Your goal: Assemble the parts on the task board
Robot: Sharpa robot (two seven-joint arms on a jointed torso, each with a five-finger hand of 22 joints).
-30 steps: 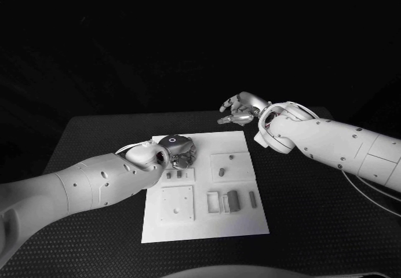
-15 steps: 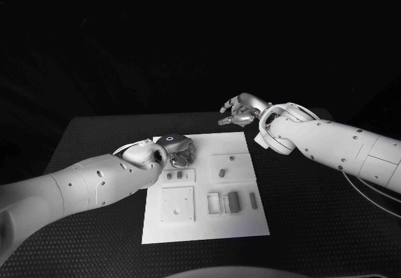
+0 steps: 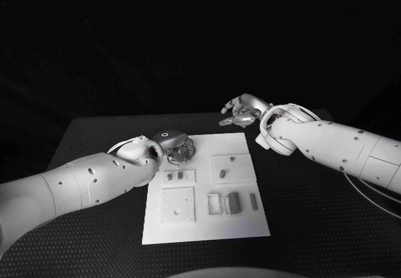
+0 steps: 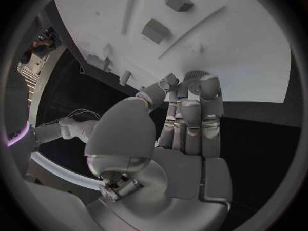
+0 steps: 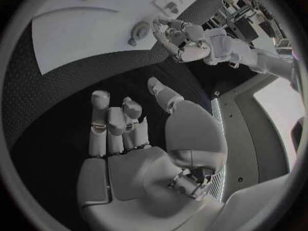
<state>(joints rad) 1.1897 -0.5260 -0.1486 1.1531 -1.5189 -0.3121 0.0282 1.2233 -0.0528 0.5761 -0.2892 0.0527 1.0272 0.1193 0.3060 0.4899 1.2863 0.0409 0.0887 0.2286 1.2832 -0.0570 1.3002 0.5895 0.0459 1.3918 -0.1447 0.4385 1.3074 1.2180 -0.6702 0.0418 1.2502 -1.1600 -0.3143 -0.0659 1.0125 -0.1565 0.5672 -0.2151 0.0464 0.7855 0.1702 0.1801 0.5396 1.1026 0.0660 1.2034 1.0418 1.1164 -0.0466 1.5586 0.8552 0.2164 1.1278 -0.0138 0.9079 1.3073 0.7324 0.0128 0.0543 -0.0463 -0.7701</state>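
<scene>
You have the task board [image 3: 204, 229] lying flat in the middle of the black tabletop [image 3: 317, 226], with small grey parts [image 3: 233, 201] on its near half — some lying, a couple standing. Your left hand [image 3: 178, 149] is over the board's far left corner, fingers curled in; you cannot tell whether it holds anything. Your right hand [image 3: 240, 111] sits beyond the board's far edge — released, fingers loosely bent and apart, holding nothing.

Right hand [image 5: 138, 138] at centre with fingers loosely apart and nothing in them, above the black table [image 5: 58, 92], white task board [image 5: 90, 25] toward eleven o'clock, a small round part [image 5: 138, 32] on it, left hand [image 5: 179, 38] at one o'clock by the board's edge.
</scene>
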